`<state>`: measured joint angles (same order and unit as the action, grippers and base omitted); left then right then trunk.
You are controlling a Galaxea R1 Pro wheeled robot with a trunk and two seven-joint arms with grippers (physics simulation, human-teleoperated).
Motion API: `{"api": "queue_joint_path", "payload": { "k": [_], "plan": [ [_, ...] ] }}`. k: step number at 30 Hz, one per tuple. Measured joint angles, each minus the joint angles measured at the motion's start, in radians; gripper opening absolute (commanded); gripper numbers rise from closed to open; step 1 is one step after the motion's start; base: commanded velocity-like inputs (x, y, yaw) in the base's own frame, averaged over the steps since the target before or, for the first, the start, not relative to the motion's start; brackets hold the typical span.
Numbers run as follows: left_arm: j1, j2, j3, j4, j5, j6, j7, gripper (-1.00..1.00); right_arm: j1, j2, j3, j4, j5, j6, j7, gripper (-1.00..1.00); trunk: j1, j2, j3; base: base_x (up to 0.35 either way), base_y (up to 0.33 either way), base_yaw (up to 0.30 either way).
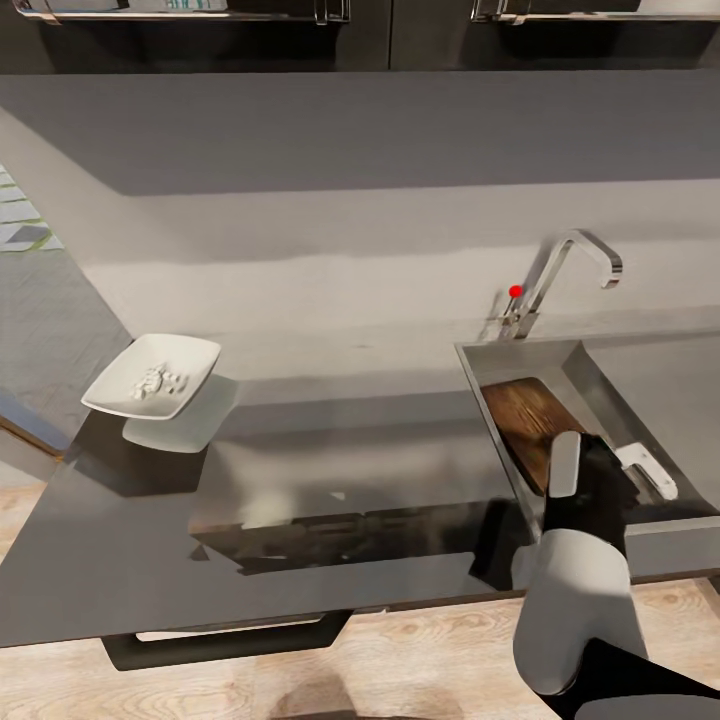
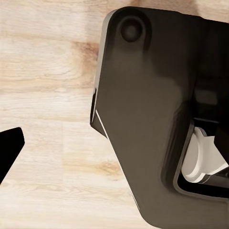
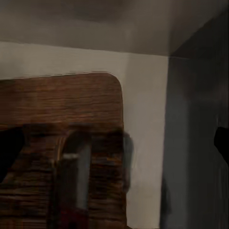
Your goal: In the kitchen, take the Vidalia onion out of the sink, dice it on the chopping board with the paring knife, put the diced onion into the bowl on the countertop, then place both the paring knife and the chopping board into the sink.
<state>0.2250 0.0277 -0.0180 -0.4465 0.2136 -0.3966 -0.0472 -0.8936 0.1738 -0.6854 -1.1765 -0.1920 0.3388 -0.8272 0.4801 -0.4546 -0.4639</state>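
Observation:
The dark-brown chopping board (image 1: 523, 421) lies inside the sink (image 1: 600, 368), partly covered by my right arm (image 1: 578, 560). In the right wrist view the paring knife (image 3: 75, 167) rests on the board (image 3: 62, 105), grey blade up the picture and red handle at the lower edge. My right gripper (image 3: 117, 145) is open just above it, with a dark fingertip at each side edge and nothing held. The white bowl (image 1: 152, 376) stands at the countertop's (image 1: 350, 450) left end with pale diced onion (image 1: 160, 382) in it. My left gripper (image 2: 114, 148) hangs low over the floor, two black fingertips (image 2: 9, 145) showing.
A curved chrome faucet (image 1: 575, 250) with a red knob (image 1: 515, 291) stands behind the sink. Dark wall cabinets (image 1: 360, 30) run along the top. Wood floor (image 1: 400, 660) lies in front of the counter, and my dark base (image 2: 152, 119) sits beside the left gripper.

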Motion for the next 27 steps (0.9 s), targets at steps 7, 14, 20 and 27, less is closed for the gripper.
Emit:
{"api": "queue_joint_path", "payload": {
  "k": [7, 14, 20, 27],
  "plan": [
    [0.0, 0.0, 0.0, 0.0, 0.001, 0.0, 0.0, 1.0, 0.0, 0.0, 0.005, -0.289, 0.007, 0.385, 0.07, 1.0, 0.0, 0.0, 0.0, 0.0, 0.0, 0.0],
    [0.0, 0.0, 0.0, 0.0, 0.0, 0.0, 0.0, 1.0, 0.006, 0.0, 0.082, -0.377, 0.013, 0.612, 0.325, 1.0, 0.0, 0.0, 0.0, 0.0, 0.0, 0.0],
    [0.0, -0.001, 0.0, 0.0, 0.001, 0.0, 0.0, 1.0, 0.069, 0.0, 0.242, -0.382, 0.029, 0.635, 0.542, 1.0, 0.0, 0.0, 0.0, 0.0, 0.0, 0.0],
    [0.0, 0.0, 0.0, 0.0, 0.001, 0.0, 0.0, 1.0, 0.106, -0.027, 0.298, -0.384, 0.039, 0.636, 0.739, 1.0, 0.0, 0.0, 0.0, 0.0, 0.0, 0.0]
  ]
}}
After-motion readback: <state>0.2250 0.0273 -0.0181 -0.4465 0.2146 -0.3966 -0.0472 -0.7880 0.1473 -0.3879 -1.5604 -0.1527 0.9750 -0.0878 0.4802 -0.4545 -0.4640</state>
